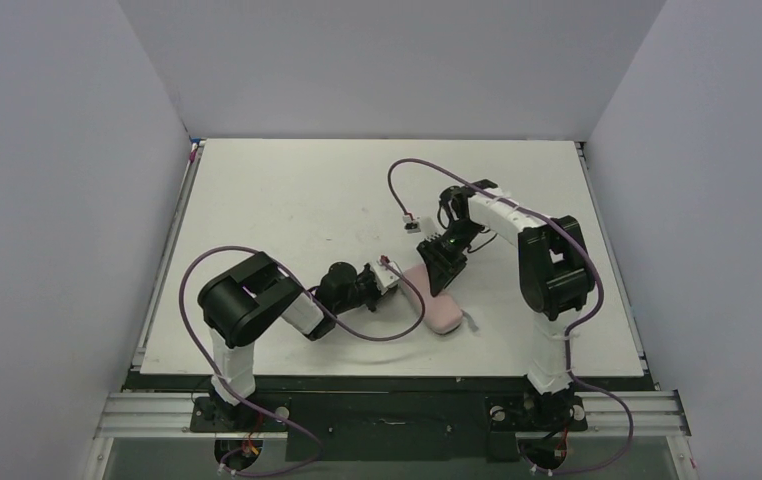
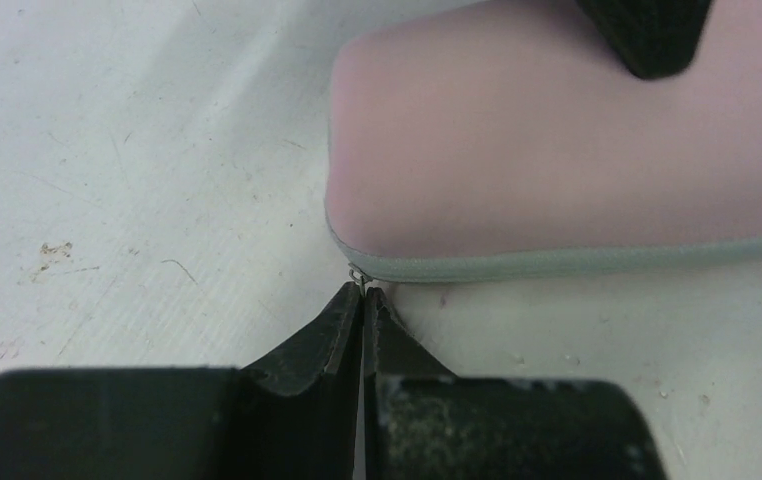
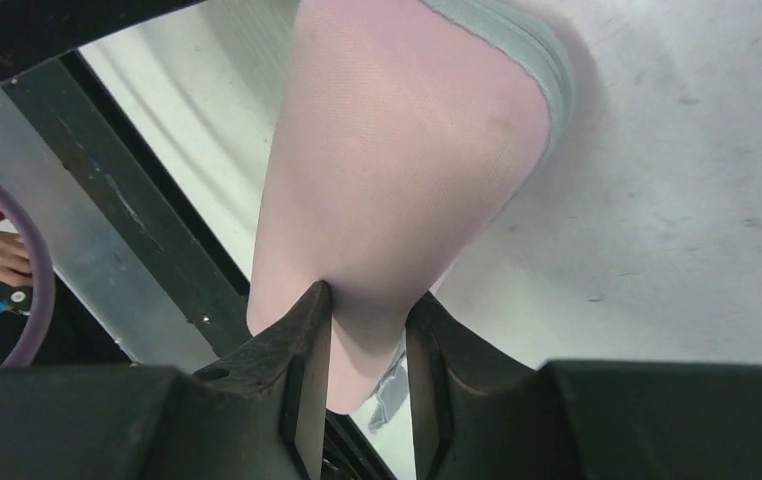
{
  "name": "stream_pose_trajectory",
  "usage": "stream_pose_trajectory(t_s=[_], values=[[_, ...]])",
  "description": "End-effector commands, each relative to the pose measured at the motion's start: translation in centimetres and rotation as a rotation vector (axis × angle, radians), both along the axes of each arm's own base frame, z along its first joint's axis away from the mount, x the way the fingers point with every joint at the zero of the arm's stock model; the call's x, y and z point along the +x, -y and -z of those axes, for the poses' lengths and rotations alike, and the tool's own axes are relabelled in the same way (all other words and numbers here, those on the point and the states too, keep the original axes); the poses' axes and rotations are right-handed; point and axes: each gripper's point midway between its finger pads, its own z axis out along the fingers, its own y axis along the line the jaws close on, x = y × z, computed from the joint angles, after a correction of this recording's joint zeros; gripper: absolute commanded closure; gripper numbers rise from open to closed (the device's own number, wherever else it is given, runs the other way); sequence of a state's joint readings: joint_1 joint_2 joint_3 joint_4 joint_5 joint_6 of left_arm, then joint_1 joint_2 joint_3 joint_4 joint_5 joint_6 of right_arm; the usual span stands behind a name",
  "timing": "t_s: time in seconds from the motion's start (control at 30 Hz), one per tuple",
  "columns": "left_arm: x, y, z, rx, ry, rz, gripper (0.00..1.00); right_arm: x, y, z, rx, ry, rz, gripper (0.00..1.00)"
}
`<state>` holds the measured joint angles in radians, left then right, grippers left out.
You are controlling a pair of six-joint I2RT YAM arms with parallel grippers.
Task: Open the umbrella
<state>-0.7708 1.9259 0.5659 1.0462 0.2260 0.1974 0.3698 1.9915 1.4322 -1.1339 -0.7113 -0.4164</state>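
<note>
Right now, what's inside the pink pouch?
Nothing inside shows. The pouch is opaque pink fabric, and its grey zipper looks closed along the visible edge. The left gripper is shut at the zipper's ring; the right gripper's fingers are parted at the pouch's middle. Contents are covered.

Top cam's parked high behind the arm bases (image 1: pixel 229 398) looking down at the whole table (image 1: pixel 307 200), and both wrist cams are crammed up against the same pink sleeve (image 1: pixel 437 302), left one skimming low and rightward, right one looking back toward the near edge.
</note>
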Motion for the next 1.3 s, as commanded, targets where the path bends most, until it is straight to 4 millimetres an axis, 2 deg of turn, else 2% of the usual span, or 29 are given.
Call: stream_pose_trajectory(t_s=[0.0,0.07,0.13,0.23,0.33,0.4,0.43,0.47,0.5,0.53,0.57,0.67,0.77,0.87,0.97,1.0,1.17,1.27], values=[[-1.6,0.3,-1.6,-0.004,0.075,0.069,1.0,6.2,1.9,0.4,-0.131,0.234,-0.079,0.79],[-2.8,0.6,-1.4,-0.003,0.057,0.079,1.0,8.7,1.5,-1.1,-0.129,0.284,0.0,0.57],[-3.8,0.8,-1.2,-0.002,0.038,0.081,1.0,10.6,1.3,-2.8,-0.115,0.32,0.084,0.47],[-5.6,1.6,-1.0,-0.002,0.016,0.102,1.0,12.7,2.0,-5.1,-0.097,0.354,0.233,0.4],[-6.5,2.2,-0.8,0.004,0.007,0.104,1.0,12.8,3.6,-6.9,-0.112,0.34,0.403,0.36],[-6.9,2.9,-0.6,0.007,-0.007,0.104,1.0,12.1,6.1,-7.2,-0.146,0.307,0.521,0.34],[-7.2,3.2,-0.5,0.009,-0.018,0.106,1.0,10.9,7.0,-6.9,-0.17,0.276,0.569,0.34],[-7.2,3.4,-0.4,0.008,-0.02,0.102,1.0,10.5,8.5,-6.7,-0.188,0.261,0.614,0.32],[-7.4,3.6,-0.3,0.007,-0.028,0.105,1.0,8.8,9.2,-6.2,-0.205,0.212,0.659,0.31],[-7.3,3.9,-0.4,0.005,-0.028,0.105,1.0,8.1,10.3,-6.0,-0.214,0.185,0.697,0.3],[-7.5,4.1,-0.3,0.003,-0.034,0.107,1.0,6.5,10.9,-5.4,-0.228,0.144,0.721,0.29],[-7.2,4.8,-0.6,-0.005,-0.054,0.099,1.0,3.4,11.9,-4.6,-0.234,0.06,0.769,0.28],[-7.3,5.1,-0.4,-0.005,-0.076,0.096,1.0,0.3,11.5,-3.7,-0.22,-0.009,0.79,0.28],[-7.5,5.3,-0.3,-0.005,-0.074,0.101,1.0,-0.5,10.5,-2.4,-0.174,-0.041,0.844,0.26],[-7.6,5.4,-0.3,-0.002,-0.066,0.111,1.0,0.9,9.8,-1.9,-0.134,-0.027,0.918,0.26],[-7.7,5.4,-0.1,0.004,-0.062,0.117,1.0,2.0,9.6,-1.7,-0.115,-0.001,0.935,0.26],[-8.0,5.9,-0.3,0.003,-0.045,0.148,1.0,4.6,8.1,-0.4,-0.066,0.028,0.941,0.25],[-8.2,6.2,-0.2,0.0,-0.047,0.16,1.0,5.0,6.8,0.0,-0.04,0.021,0.917,0.25]])
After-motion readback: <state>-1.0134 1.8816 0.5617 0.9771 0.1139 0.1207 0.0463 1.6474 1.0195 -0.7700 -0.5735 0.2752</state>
